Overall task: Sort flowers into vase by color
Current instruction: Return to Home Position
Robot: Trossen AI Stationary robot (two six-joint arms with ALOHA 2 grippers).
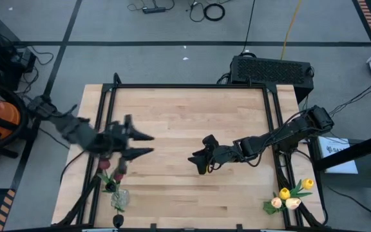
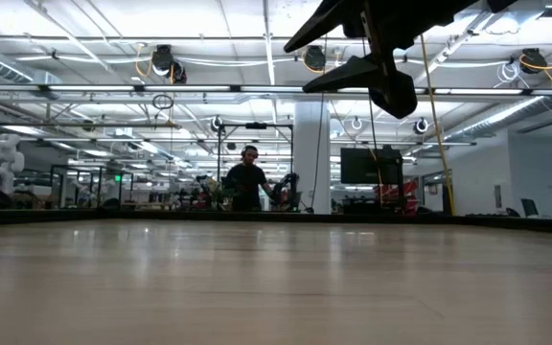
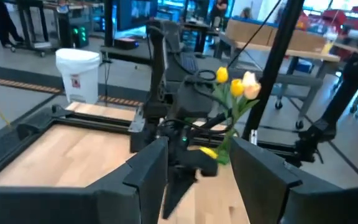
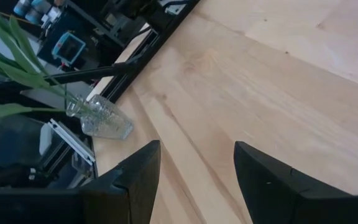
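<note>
Dark red tulips (image 1: 103, 165) have their stems in a clear glass vase (image 1: 118, 200) at the table's near left corner. The right wrist view shows that vase (image 4: 102, 118) with green stems and leaves (image 4: 17, 68); whether it stands or lies, I cannot tell. Yellow and pale peach tulips (image 1: 291, 197) are bunched at the near right corner and rise upright in the left wrist view (image 3: 236, 87). My left gripper (image 1: 148, 144) is open and empty, just beyond the red tulips. My right gripper (image 1: 197, 160) is open and empty over the table's middle, off the wood (image 2: 300, 65).
A dark metal frame (image 1: 192, 86) runs along the table's edges. A black box (image 1: 272, 69) sits behind the far right corner. Bare wood (image 1: 185, 119) lies between the two arms. A person (image 2: 247, 182) stands far off in the room behind the table.
</note>
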